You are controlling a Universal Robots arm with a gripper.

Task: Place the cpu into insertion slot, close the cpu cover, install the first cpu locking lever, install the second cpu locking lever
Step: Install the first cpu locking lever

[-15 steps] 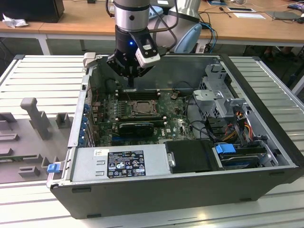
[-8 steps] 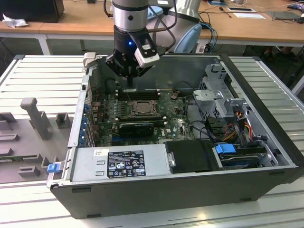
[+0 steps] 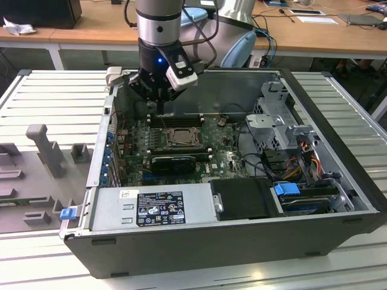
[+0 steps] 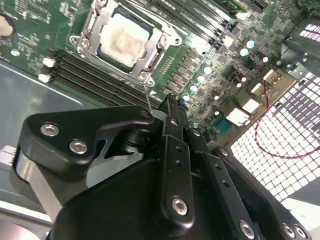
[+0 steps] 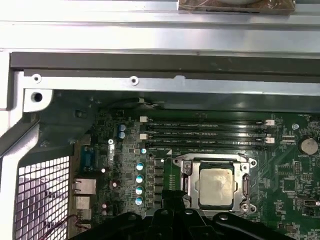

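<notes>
Cpu sits in insertion slot — just beyond tool.

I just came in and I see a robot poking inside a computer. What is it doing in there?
A robot arm is reaching into an open computer case lying on its side. Its claw hangs just above the green board, close to the insertion slot. The cpu, a pale square chip, already sits in that slot, and the silver cpu cover lies down around it like a frame. The claw holds nothing that I can see.
</notes>
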